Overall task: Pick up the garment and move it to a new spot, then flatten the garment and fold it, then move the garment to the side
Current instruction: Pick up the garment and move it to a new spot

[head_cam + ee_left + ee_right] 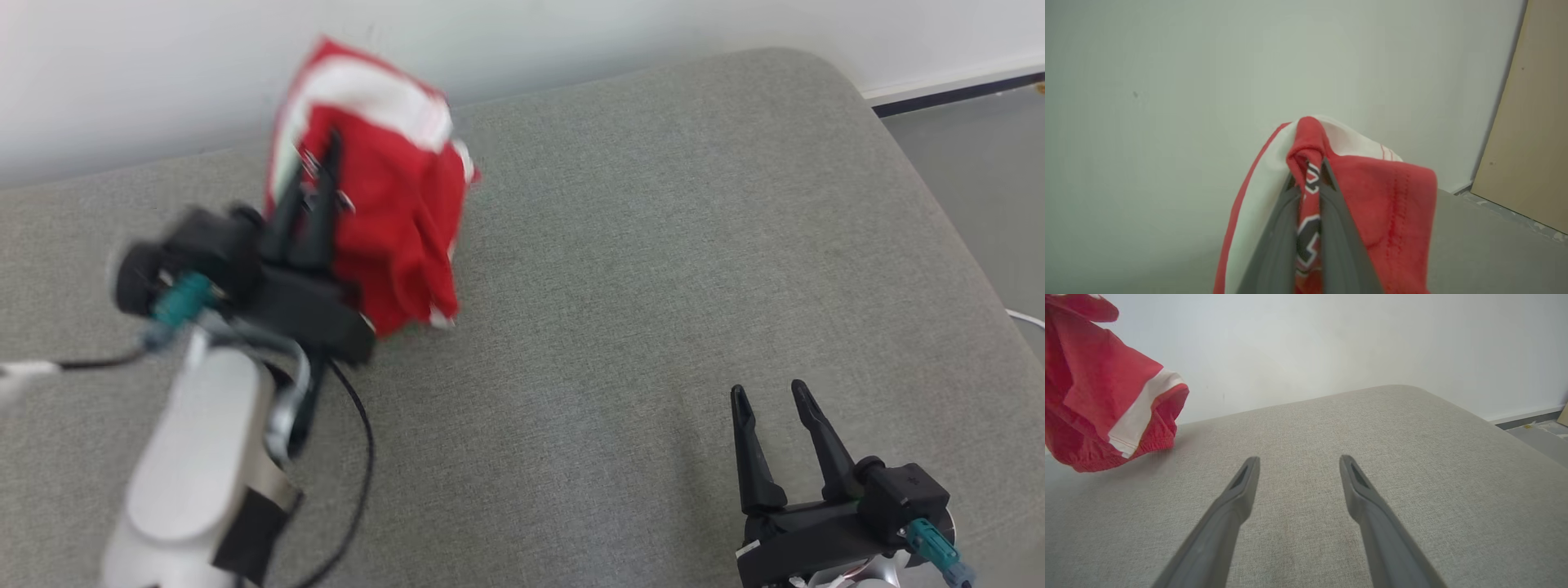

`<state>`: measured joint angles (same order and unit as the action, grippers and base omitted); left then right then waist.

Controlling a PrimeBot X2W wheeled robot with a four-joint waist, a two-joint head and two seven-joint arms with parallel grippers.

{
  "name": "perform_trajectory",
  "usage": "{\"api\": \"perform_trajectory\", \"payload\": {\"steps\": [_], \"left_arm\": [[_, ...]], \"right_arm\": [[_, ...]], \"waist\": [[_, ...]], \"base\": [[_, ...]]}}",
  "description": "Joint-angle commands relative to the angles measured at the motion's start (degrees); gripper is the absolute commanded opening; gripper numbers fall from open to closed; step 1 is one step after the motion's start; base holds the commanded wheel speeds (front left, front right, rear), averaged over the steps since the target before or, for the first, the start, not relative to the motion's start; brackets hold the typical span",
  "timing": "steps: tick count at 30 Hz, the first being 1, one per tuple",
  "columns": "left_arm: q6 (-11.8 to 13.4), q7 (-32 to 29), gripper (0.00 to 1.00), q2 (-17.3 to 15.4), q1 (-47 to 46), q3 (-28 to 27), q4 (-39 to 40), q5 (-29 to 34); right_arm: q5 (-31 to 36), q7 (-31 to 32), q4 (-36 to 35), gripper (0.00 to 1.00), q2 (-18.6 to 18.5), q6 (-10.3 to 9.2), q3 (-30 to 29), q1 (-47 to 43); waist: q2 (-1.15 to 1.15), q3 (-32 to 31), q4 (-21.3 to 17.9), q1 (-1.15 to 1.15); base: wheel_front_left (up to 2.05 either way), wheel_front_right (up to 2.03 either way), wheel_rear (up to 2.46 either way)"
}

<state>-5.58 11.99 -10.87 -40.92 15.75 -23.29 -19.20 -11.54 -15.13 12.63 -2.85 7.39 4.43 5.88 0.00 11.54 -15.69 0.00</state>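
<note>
One red-and-white garment (pixel 392 212) hangs pinched in the closed left gripper (pixel 1309 173); its black-and-white print is unreadable. The right gripper (pixel 769 394) gapes wide, empty, over one grey cushion (pixel 653 245).

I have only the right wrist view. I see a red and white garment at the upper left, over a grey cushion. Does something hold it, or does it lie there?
Observer: The left gripper holds it. In the left wrist view its fingers are shut on a bunched fold of the garment.
Operator: What is on the fold that is pinched?
Observer: A black and white print runs on the red cloth between the two fingers.
Operator: How does my gripper stand to the garment?
Observer: In the head view the right gripper is at the lower right, open and apart from the garment, with bare grey cushion between them.
</note>
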Motion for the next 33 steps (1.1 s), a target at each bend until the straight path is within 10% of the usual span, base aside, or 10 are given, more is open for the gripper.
{"api": "perform_trajectory", "payload": {"steps": [1, 13, 15, 33], "left_arm": [[-0.4, 0.5, 0.00, 0.8, 2.3, 1.3, -1.4, 0.0], [-1.7, 2.9, 0.00, 5.0, 9.0, 8.5, -15.9, -1.5], [-1.8, 3.1, 1.00, 5.8, 8.6, 9.4, -16.0, -1.4], [-0.5, 3.2, 1.00, 3.7, 16.1, 2.2, 1.5, 2.1]], "right_arm": [[-0.4, 0.0, 0.1, 1.00, -0.1, 0.19, 0.3, 0.3], [0.3, 0.0, 0.5, 1.00, 0.0, 0.19, 0.9, 0.6], [0.5, 0.0, 0.4, 1.00, -0.1, 0.19, 0.6, 0.2], [1.5, 0.0, 0.4, 1.00, -0.1, 0.19, 0.1, -2.7]], "waist": [[0.00, 0.0, 0.1, 0.00], [0.00, 0.2, 1.2, 0.00], [0.00, -0.2, 1.6, 0.00], [0.00, -4.9, 6.4, 0.00]], "base": [[0.00, 0.00, 0.00], [0.00, 0.00, 0.00], [0.00, 0.00, 0.00], [0.00, 0.00, 0.00]]}}
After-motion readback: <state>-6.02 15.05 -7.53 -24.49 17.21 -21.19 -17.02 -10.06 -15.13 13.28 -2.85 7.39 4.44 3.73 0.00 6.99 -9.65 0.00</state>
